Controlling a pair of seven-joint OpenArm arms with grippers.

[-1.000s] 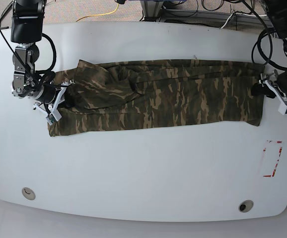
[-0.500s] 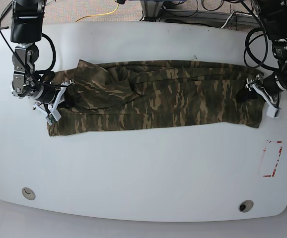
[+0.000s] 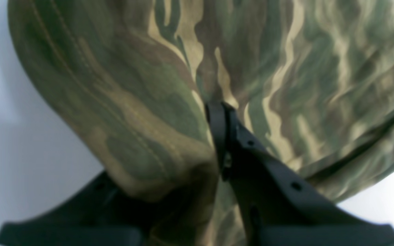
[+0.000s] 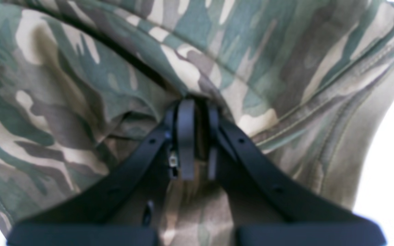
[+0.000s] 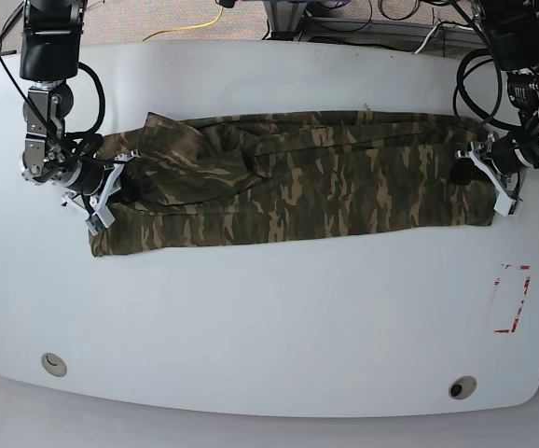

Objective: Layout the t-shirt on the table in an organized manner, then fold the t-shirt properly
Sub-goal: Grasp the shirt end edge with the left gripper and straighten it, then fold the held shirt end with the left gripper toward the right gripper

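Right gripper: jaws pressed nearly together, pinching a fold of the t-shirt at its end. Left gripper: one finger lies against the cloth, the other is hidden under it; jaws appear clamped on the opposite edge. One t-shirt lies stretched lengthwise across the table. Two grommet holes, one red tape rectangle.

Camo t-shirt on the white table.
It lies wrinkled in a long band across the table's far half.
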